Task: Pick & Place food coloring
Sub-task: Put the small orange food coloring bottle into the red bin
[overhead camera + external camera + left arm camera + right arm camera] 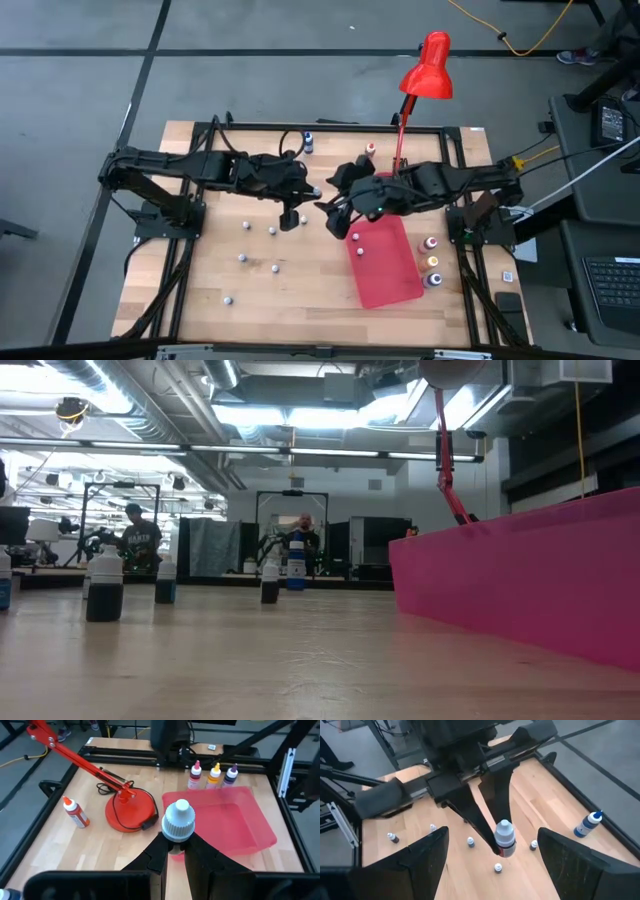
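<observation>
A food coloring bottle [177, 821], with a white ribbed cap and a red lower body, hangs above the table's middle with my left gripper [312, 191] shut on it. My right gripper [333, 218] stands open just to its right. In the right wrist view the right gripper's two fingers stand apart on either side of the bottle [504, 837], short of it. Several small whitish bottles [271, 231] stand on the wood left of the middle. Two more [358, 245] lie in the red tray [392, 272]. Neither gripper shows in the low view. My left gripper pinches the bottle's lower body [505, 851] between its two fingertips [487, 832]. The fingers come from the table's left, slanting downward. The bottle stands nearly upright with its cap [178, 815] clear of the fingertips, lifted off the table.
A red desk lamp [428, 65] leans over the far right, and its round base [131, 810] is on the wood. A blue bottle [308, 143] and a red-orange one [370, 150] stand at the far edge. Three coloured bottles [433, 262] stand right of the tray. A black frame [200, 130] borders the table.
</observation>
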